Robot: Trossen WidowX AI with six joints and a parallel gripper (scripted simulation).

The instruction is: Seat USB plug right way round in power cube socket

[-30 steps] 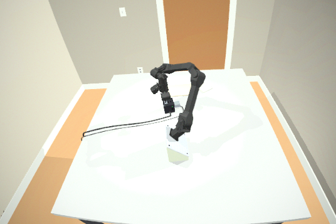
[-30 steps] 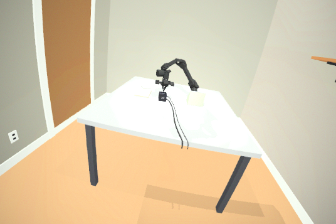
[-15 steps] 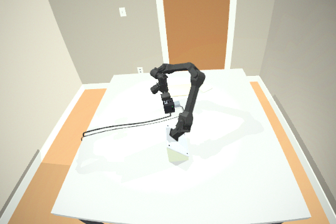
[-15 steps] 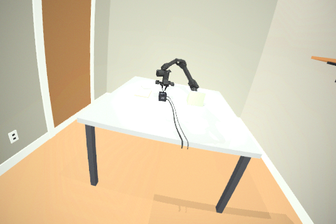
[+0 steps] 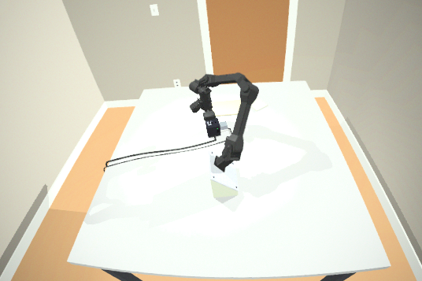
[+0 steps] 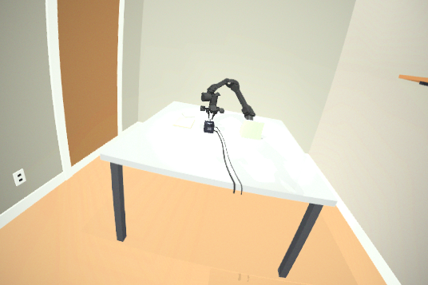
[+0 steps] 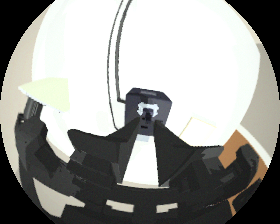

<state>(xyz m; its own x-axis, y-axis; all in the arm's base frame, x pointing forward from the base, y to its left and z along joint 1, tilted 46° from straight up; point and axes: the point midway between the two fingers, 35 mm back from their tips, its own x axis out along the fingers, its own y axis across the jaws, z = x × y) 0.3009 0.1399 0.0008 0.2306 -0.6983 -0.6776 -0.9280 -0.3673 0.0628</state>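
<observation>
The black power cube (image 5: 213,129) (image 6: 208,128) (image 7: 133,104) stands on the table with pale markings on its top. A small dark shape that looks like the USB plug (image 7: 148,114) stands at the middle of that top in the wrist view. Its depth and which way round it is cannot be made out. My gripper (image 6: 210,120) (image 7: 146,121) points down just over the cube. Its fingers are a little apart, one on each side of the plug, with a gap showing between them and no grip on it. In the top view the fingertips are hard to make out.
Two thin dark cables (image 5: 165,149) (image 6: 224,149) run from the cube over the table's edge. A small grey block (image 5: 223,125) is beside the cube. A pale wedge-shaped block (image 5: 224,188) (image 6: 252,130) (image 7: 50,91) is by the arm's base. Pale flat pieces (image 5: 228,109) (image 6: 184,124) lie toward the door side.
</observation>
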